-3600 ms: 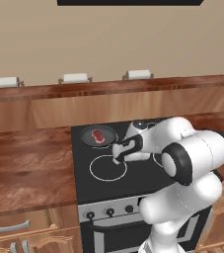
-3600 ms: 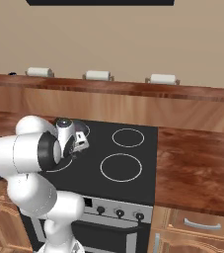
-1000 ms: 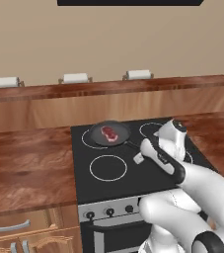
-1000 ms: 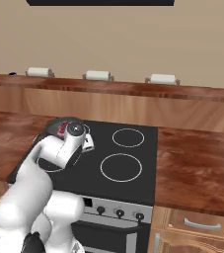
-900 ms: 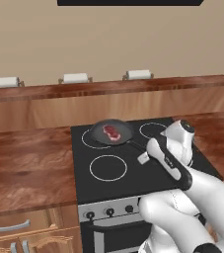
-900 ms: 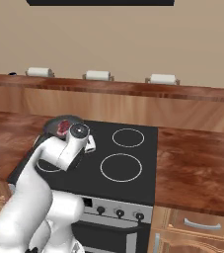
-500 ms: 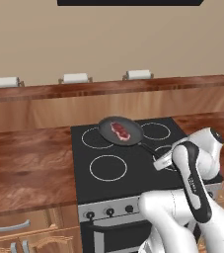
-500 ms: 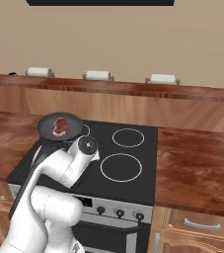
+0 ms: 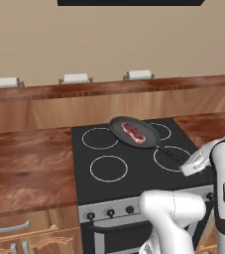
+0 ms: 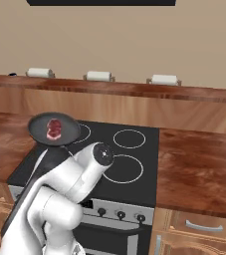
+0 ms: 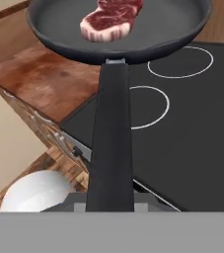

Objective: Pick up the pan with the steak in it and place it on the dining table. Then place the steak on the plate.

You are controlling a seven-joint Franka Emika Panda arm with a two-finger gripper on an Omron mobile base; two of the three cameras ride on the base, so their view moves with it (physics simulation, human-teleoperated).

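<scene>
I have the pan [image 11: 118,27] in the air over the stove [image 9: 134,168], held by the far end of its handle [image 11: 111,143]. My fingers are closed on that handle; in the hand view it runs straight out from between them, with the round pan at its far end. The steak [image 11: 112,19] lies flat in the pan, near the middle. In the left base view the pan hangs above the back burners, with its handle slanting down toward my wrist at the stove's front right.

So I judge this to be the first step, mid-carry: the pan is lifted but not yet on the dining table. I take the long raised wooden ledge [image 9: 109,92] behind the stove, beyond the pan from my fingers, to be part of the kitchen counter, and I cannot make out the table or the plate from here.

Next I need to carry the pan back away from that ledge and off the stove, keeping it level. Holding it this far out on the handle, I expect the pan wants to droop or twist, and a tilt could slide the steak toward the rim. I would move slowly and set it down flat before letting go.
</scene>
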